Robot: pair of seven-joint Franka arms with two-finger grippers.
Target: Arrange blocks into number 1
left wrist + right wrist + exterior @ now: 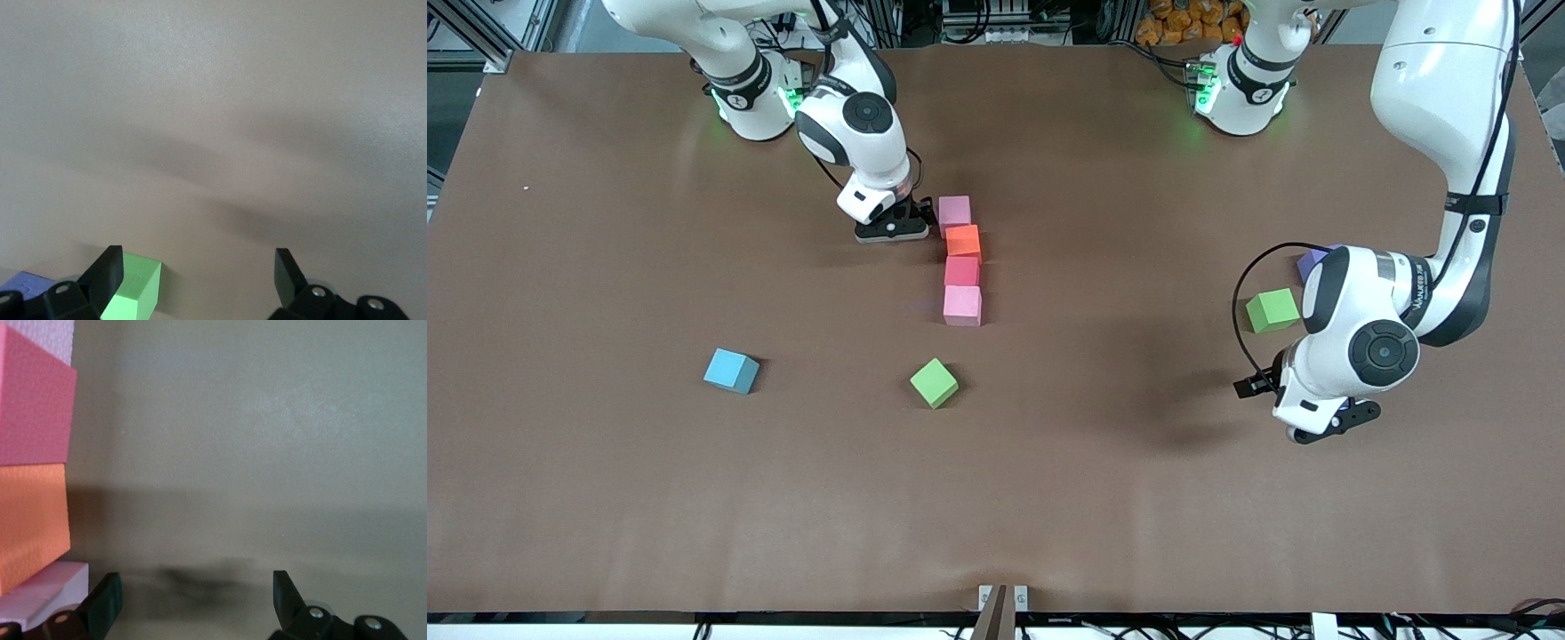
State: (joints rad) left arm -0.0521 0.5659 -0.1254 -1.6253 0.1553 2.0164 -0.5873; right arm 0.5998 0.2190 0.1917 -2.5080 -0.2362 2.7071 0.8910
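Four blocks form a straight column mid-table: light pink point(954, 214), orange point(964, 241), red point(962, 271) and pink point(962, 305). My right gripper point(892, 233) is open and low, beside the light pink block on the right arm's side, holding nothing. In the right wrist view the gripper point(193, 600) shows bare table between its fingers, with the light pink point(47, 590), orange point(30, 527) and red point(33, 407) blocks alongside. My left gripper point(1334, 423) hangs open and empty over bare table. A green block point(1272, 310) point(137, 290) and a purple block point(1313, 262) point(27, 283) lie close by.
A second green block point(934, 382) lies nearer the front camera than the column. A light blue block point(731, 371) sits toward the right arm's end. The left arm's elbow partly covers the purple block in the front view.
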